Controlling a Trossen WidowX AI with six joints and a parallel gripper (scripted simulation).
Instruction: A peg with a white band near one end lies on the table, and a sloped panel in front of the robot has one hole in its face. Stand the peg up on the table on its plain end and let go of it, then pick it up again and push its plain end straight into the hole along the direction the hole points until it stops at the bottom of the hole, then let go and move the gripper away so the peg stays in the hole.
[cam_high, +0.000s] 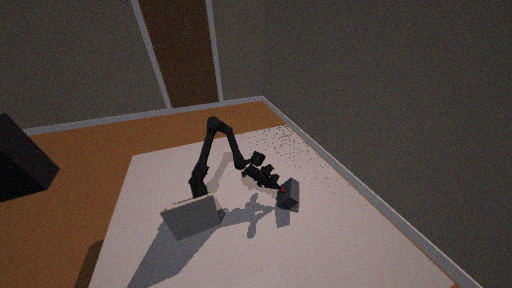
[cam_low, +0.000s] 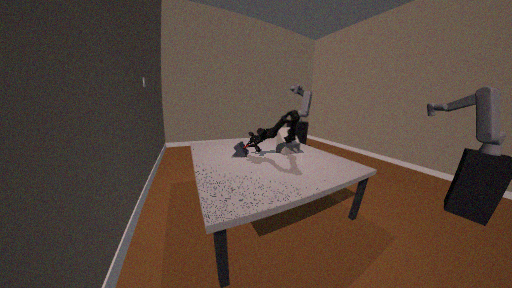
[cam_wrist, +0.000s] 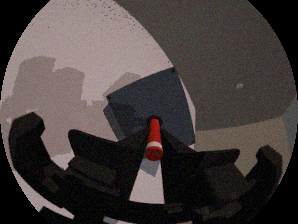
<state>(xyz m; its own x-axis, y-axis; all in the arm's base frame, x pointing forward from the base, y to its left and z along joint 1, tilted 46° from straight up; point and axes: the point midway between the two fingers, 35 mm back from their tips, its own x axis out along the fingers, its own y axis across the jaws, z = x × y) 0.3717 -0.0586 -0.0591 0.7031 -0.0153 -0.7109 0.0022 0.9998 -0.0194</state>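
Note:
The red peg (cam_wrist: 154, 135) (cam_high: 282, 190) (cam_low: 245, 146) points at the sloped face of the dark blue-grey panel (cam_wrist: 150, 95) (cam_high: 293, 189) (cam_low: 239, 150). Its white-banded end is toward the wrist camera. In the wrist view its plain end meets the dark hole (cam_wrist: 154, 119); a dark rim shows around it. How deep the peg sits in the hole is hidden. My gripper (cam_wrist: 154, 131) (cam_high: 279, 188) is shut on the peg, one finger on each side, close in front of the panel face.
The panel block stands on the pale table (cam_high: 350, 240) (cam_low: 280, 175). A grey slanted box (cam_high: 195, 217) is beside the arm's base. Shadows of the arm fall across the table. Other robot arms on dark pedestals (cam_low: 475, 185) stand off the table.

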